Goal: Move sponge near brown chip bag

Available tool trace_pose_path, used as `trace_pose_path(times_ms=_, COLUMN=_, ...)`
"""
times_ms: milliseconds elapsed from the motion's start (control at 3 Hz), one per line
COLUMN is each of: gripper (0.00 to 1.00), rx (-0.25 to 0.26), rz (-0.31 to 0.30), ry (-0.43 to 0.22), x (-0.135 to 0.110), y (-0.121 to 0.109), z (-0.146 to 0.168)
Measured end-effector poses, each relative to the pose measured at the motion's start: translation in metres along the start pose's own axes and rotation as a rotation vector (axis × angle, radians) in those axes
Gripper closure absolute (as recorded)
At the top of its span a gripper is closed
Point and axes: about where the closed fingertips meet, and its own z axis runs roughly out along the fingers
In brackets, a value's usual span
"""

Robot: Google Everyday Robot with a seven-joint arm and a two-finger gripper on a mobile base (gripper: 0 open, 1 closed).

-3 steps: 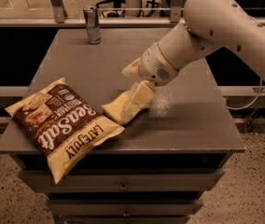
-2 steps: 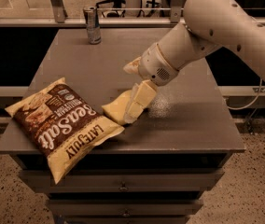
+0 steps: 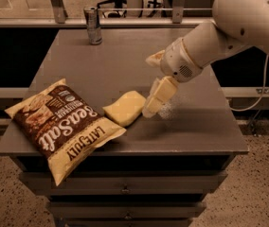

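Observation:
The sponge (image 3: 124, 108), a pale yellow soft block, lies flat on the dark table (image 3: 191, 126) near its front. Its left edge touches the right edge of the brown chip bag (image 3: 61, 126), a large brown and cream bag printed "Sea Salt" that lies at the front left. My gripper (image 3: 149, 86) hangs just right of the sponge. It is open and holds nothing. Its lower finger (image 3: 159, 97) points down at the table beside the sponge's right end, and its upper finger (image 3: 154, 58) sits farther back.
A slim metal can (image 3: 93, 25) stands at the table's back left edge. My white arm (image 3: 229, 27) reaches in from the upper right. Drawers (image 3: 125, 189) run below the table front. A rail and window frame run behind the table.
My gripper has drawn back to the right, off the sponge. The sponge stays flat on the table against the chip bag.

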Motion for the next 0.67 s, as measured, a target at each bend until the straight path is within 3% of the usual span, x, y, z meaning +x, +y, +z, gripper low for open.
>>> trace_pose_path(times_ms=667, gripper=0.0, rx=0.257, rz=0.037, ry=-0.068, x=0.05, y=-0.045, z=-0.091)
